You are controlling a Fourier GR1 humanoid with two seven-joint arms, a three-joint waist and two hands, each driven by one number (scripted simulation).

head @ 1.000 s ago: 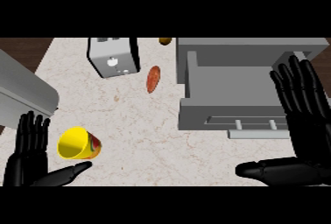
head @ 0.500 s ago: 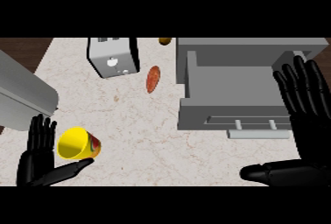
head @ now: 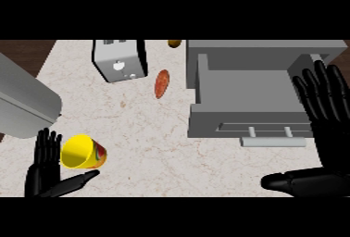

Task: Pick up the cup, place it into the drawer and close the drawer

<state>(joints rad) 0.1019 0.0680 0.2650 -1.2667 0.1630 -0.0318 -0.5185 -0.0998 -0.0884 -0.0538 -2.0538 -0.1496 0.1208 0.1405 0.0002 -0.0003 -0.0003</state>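
A yellow cup with a red band stands upright at the lower left of the marble counter, its mouth facing up. My left hand is open just left of the cup, fingers up beside the rim, thumb pointing right underneath it. The grey drawer stands pulled open at the right, with a bar handle on its front. My right hand is open at the right edge, fingers straight up over the drawer's right side, thumb pointing left below the handle.
A silver toaster stands at the back. An orange-brown sweet potato lies between it and the drawer. A small brown thing sits at the back edge. A grey appliance fills the left side.
My left hand has moved right and slightly down, closing in on the cup's left side. My right hand has shifted slightly right and down. The cup has not moved.
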